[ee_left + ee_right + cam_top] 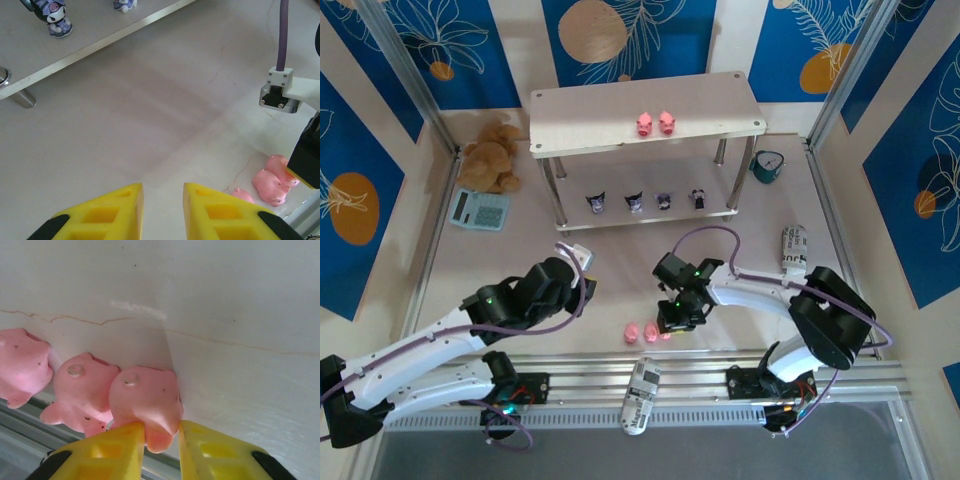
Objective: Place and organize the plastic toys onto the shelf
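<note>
Right claw (pixel 161 437) closing on pig, shelf (pixel 590 110) beyond

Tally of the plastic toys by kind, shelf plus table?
Pink pigs: 5 (2 on the top board of the shelf, 3 on the table)
Purple-and-white figurines: 4 (all on the lower board)
Total: 9

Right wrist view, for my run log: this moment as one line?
right tool closing on pink pig | left tool open | shelf: two pigs, four figurines
</note>
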Controlling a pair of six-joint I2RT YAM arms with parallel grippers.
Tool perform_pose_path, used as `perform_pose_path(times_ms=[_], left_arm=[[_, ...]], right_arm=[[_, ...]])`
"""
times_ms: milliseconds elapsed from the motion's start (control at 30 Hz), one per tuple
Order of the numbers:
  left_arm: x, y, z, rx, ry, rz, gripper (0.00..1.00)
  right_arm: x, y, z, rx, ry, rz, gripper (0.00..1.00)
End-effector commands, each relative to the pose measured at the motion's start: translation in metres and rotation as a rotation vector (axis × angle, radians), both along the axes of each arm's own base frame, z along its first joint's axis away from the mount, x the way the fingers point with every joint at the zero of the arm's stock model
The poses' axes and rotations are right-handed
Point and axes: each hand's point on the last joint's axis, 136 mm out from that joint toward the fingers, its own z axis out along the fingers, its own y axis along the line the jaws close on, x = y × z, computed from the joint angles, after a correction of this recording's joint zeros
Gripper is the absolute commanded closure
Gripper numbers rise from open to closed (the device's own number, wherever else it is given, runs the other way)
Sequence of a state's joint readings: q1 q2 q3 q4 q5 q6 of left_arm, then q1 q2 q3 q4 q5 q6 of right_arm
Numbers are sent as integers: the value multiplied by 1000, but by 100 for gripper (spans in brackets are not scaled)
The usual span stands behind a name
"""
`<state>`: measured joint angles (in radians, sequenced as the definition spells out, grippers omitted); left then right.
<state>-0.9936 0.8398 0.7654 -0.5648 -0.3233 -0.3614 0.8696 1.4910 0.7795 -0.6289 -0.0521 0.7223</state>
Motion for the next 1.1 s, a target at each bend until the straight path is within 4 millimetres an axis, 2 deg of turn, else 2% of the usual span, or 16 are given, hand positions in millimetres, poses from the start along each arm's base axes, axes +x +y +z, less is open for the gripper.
perform_pose_path(times_ms=[0,100,200,300,700,900,1067], left_arm=[[-2,8,-5,19,-1,16,72],[-4,10,-7,18,2,20,72],[-5,13,-8,20,3,20,75],[-5,15,-7,30,-4,20,78],[4,14,33,-12,-75,48,78],[10,1,43,-7,-75,26,78],[16,-13,50,22,-77,-4,78]], right_arm=[[2,6,-9,7,14,14,81],[2,7,-14,9,24,21,100],[3,10,-10,26,16,28,100],[6,10,3,28,-16,44,100],[30,-8,91,62,-176,88,100],[40,-19,131,110,-265,69,100],[48,-29,156,139,-327,50,100]])
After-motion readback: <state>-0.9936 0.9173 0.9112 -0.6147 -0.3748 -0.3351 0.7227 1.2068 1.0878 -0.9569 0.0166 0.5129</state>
